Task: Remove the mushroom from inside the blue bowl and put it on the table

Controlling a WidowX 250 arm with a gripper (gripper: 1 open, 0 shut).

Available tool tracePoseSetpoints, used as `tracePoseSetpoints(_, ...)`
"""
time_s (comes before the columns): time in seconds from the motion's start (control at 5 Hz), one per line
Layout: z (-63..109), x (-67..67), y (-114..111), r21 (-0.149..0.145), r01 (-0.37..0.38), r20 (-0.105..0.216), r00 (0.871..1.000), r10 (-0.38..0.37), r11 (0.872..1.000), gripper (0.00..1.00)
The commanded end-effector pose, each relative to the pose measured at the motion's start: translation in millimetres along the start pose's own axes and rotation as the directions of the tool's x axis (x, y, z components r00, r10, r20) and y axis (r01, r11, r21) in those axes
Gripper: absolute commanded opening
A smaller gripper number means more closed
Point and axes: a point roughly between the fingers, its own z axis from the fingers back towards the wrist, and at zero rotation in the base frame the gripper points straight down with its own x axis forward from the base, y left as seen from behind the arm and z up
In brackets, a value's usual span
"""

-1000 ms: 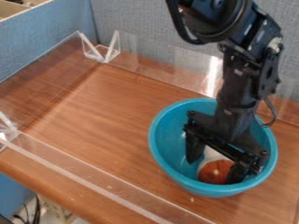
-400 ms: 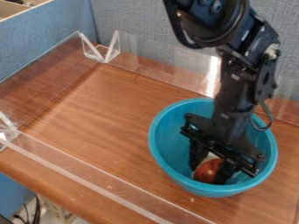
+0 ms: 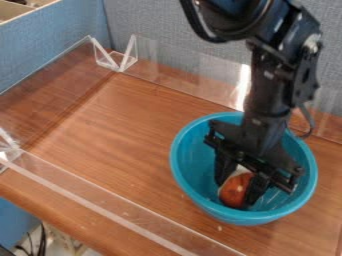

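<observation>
Showing no readable writing, the gripper [image 3: 239,186] is clamped on the mushroom [image 3: 237,189] inside the blue bowl [image 3: 191,152].

From where I stand, nothing here can be read: no lettering, label, brand mark, number or sign shows on anything in view.
</observation>
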Motion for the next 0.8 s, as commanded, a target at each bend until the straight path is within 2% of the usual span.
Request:
tracePoseSetpoints(0.0, 26.6, 0.6, -3.9, -0.005, 0.011, 0.081, 0.997, -0.011, 1.0, 0.0)
tracePoseSetpoints(0.4, 46.4, -5.4, -5.6, -0.003, 0.01, 0.134, 0.991, -0.01, 1.0, 0.0)
tracePoseSetpoints(0.6, 64.2, -8.8, -5.5, 0.008, 0.005, 0.178, 0.984, -0.007, 1.0, 0.0)
